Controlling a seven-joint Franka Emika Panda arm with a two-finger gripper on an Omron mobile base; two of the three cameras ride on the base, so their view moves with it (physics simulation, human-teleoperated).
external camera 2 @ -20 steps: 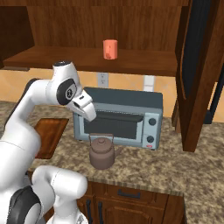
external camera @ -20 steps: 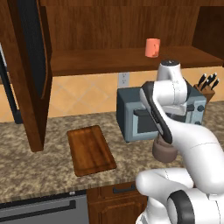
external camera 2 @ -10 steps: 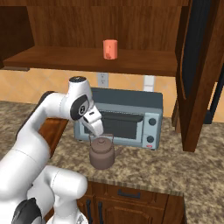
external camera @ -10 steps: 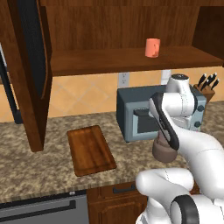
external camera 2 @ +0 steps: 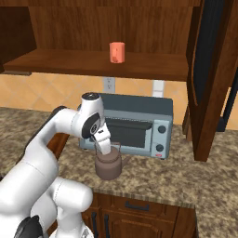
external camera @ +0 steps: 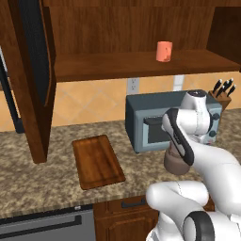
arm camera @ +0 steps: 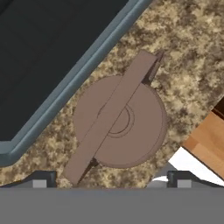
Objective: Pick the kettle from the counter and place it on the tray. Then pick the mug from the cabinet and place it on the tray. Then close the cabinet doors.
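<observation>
The squat brownish kettle [external camera 2: 109, 166] stands on the speckled counter [external camera 2: 195, 179] in front of the toaster oven. From straight above, the kettle [arm camera: 120, 122] shows its loop handle running diagonally. My gripper [external camera 2: 104, 148] hangs open just above that handle. In the hand view my gripper [arm camera: 110, 181] has its fingertips [arm camera: 40, 180] spread wide on either side of the kettle, touching nothing. In the left base view my arm covers part of the kettle [external camera: 173, 164]. The tray [external camera: 96, 161] lies bare to the kettle's left. The coral mug [external camera: 164, 51] [external camera 2: 117, 52] sits on the cabinet shelf [external camera: 113, 66].
Both cabinet doors stand open: one [external camera: 33, 80] at the left, the other [external camera 2: 211, 79] at the right. A grey toaster oven [external camera 2: 135, 128] [arm camera: 43, 57] stands close behind the kettle. A knife block [external camera: 222, 92] sits at the far right.
My hand has come down and to the right until it is just over the kettle's handle. The jaws stayed open. Kettle, mug and tray have not moved.
</observation>
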